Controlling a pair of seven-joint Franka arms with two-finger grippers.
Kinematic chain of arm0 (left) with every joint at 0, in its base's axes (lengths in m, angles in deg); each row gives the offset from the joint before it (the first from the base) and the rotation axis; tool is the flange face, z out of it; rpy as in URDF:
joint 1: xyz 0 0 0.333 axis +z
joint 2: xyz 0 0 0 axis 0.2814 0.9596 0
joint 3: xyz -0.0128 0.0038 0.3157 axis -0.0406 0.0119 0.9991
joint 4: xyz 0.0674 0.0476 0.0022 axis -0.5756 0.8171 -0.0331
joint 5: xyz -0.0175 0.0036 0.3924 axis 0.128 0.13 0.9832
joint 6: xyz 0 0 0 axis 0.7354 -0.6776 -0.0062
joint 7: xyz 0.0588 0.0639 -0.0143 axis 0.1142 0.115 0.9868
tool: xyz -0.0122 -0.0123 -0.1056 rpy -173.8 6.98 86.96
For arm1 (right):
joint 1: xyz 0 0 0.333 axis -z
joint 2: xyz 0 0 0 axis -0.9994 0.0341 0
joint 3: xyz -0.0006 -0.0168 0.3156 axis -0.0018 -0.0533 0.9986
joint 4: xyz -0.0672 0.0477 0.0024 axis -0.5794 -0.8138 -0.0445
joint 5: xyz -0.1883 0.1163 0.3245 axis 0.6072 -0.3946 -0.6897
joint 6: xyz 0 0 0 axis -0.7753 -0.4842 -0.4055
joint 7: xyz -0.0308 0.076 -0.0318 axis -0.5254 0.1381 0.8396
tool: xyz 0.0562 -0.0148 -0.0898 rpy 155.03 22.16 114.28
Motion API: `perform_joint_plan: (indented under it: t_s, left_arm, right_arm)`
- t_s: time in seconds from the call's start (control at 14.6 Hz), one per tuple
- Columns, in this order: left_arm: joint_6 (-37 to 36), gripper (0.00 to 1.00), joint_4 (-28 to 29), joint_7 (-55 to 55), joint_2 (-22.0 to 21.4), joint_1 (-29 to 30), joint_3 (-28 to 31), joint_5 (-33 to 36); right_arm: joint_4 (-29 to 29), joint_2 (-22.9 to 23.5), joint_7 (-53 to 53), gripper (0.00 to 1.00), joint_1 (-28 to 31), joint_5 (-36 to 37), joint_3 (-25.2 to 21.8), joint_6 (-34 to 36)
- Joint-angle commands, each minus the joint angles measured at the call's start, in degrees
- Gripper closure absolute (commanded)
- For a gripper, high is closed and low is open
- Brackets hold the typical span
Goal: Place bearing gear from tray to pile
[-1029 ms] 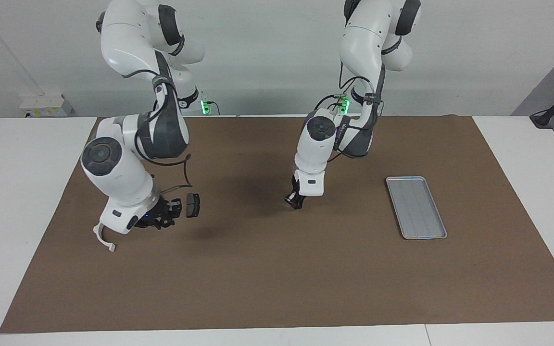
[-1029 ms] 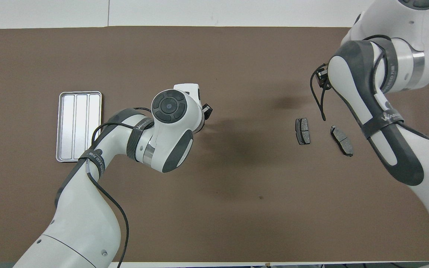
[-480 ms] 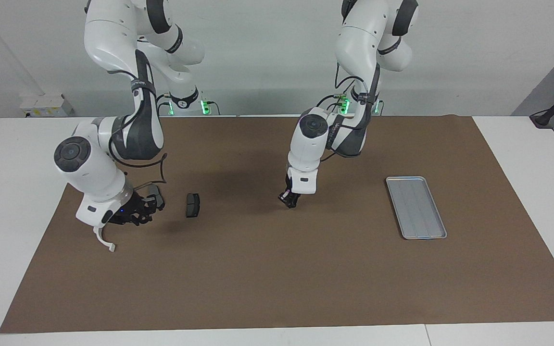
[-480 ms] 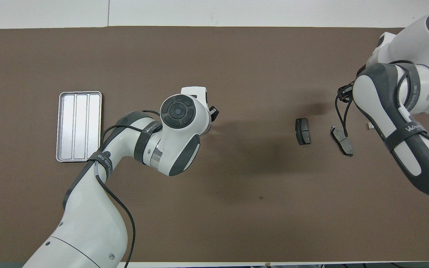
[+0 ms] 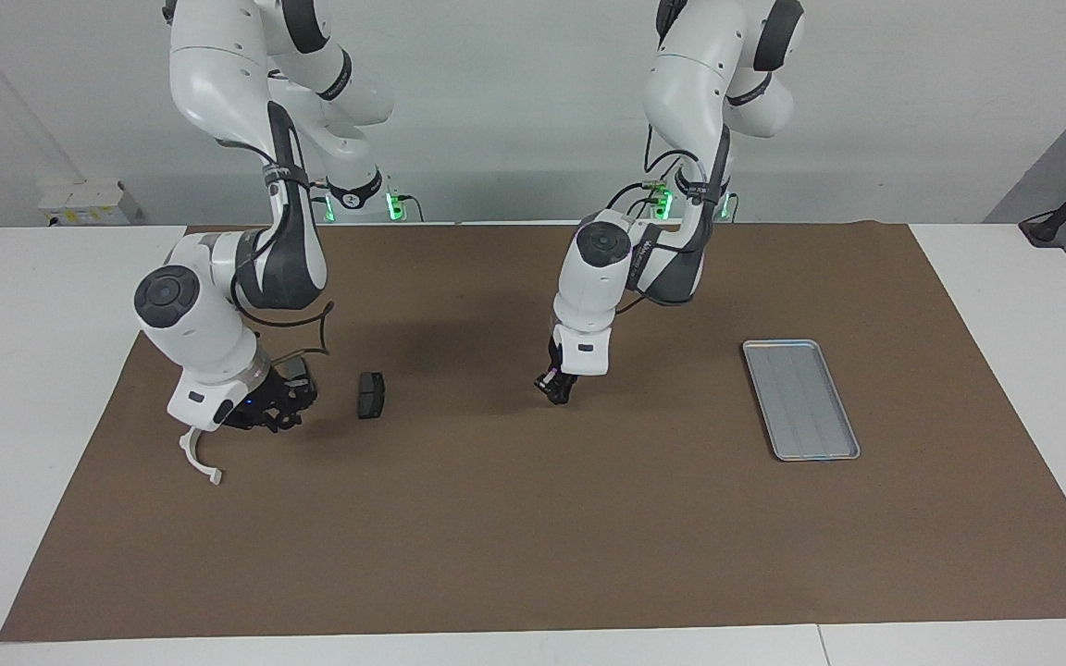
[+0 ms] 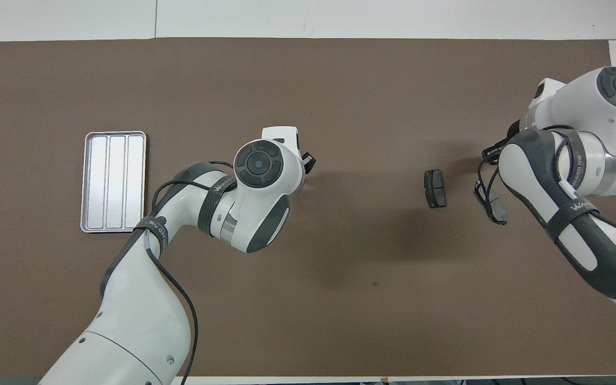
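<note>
Facing view, clock directions read on the picture. Tray (image 5: 801, 400) flat on the brown mat (image 5: 533, 536), toward the left arm's end of the table, long side running roughly 12 to 6 with a slight lean toward 5.

Left gripper (image 5: 556, 390) low over the middle of the mat, pointing down, fingertips slightly apart. Cannot tell whether anything sits between them. Tray at 3 o'clock from this gripper, well apart, nothing between the two. Pile (image 5: 298, 373) at 9 o'clock from it, also well apart.

Right gripper (image 5: 266, 413) low at the pile, toward the right arm's end, pointing straight down. Open or closed: cannot tell. Nothing seen gripped.

Pile in three pieces:
- Pad (image 5: 370, 395), dark grey, flat on the mat at 3 o'clock from the right gripper, near but apart.
- Second pad (image 5: 298, 373), at 1 o'clock from the right gripper, just beside it and half hidden; touching or not, cannot tell.
- Bracket (image 5: 200, 460), white and curved, at 7 o'clock from the right gripper, just under the white wrist housing.

Overhead view, sides swapped. Tray (image 6: 114, 182) at 9 o'clock from the left gripper (image 6: 308, 160). Pad (image 6: 434, 188) at 3 o'clock from it. Second pad (image 6: 495, 208) farther along toward 3, partly under the right arm's cable.
</note>
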Motion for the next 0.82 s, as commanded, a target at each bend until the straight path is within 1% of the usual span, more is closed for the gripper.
perform_joint_plan:
  t_s: [0.0, 0.07, 0.14, 0.21, 0.27, 0.34, 0.48, 0.62, 0.75]
  left_arm:
    - [1.5, 1.0, 0.7, 1.5, 0.1, -0.9, 0.8, 0.9]
    - [1.4, 1.0, 0.7, 1.5, 0.1, -0.9, 0.8, 0.8]
    - [1.4, 0.7, 0.7, 1.5, 0.1, -0.9, 0.8, 0.8]
    - [1.3, 0.33, 0.7, 1.5, 0.0, -0.9, 0.9, 0.8]
    - [0.5, 0.04, 0.3, 1.5, -0.1, -0.9, 1.0, 0.8]
    - [-0.8, 0.0, -0.2, 1.5, -0.2, -0.9, 1.0, 0.8]
    - [-3.7, 0.0, -1.6, 1.4, -0.9, -0.1, 1.2, 0.9]
    - [-7.5, 0.0, -1.8, 1.0, -4.2, 2.1, 1.9, 1.0]
    - [-12.2, 0.0, -1.4, -1.1, -8.8, 5.9, 2.0, 1.0]
  right_arm:
    - [4.3, -2.2, 3.6, 1.0, 2.6, -0.2, 1.1, -4.1]
    - [4.5, -2.0, 4.2, 1.0, 2.7, -0.2, 1.1, -4.8]
    - [4.5, -1.8, 4.4, 1.0, 2.8, -0.2, 1.1, -4.9]
    - [4.5, -1.7, 4.6, 1.0, 2.8, -0.2, 1.0, -5.5]
    - [4.5, -1.6, 4.6, 1.0, 3.0, -0.2, 1.1, -5.7]
    - [4.5, -1.3, 4.6, 1.0, 3.0, -0.2, 1.1, -6.3]
    - [4.4, -0.5, 4.5, 1.0, 2.7, -0.2, 1.1, -8.1]
    - [4.2, 0.6, 4.4, 1.0, 2.5, -0.1, 1.1, -9.5]
    - [4.1, 1.2, 4.2, 1.0, 2.3, -0.2, 1.1, -10.5]
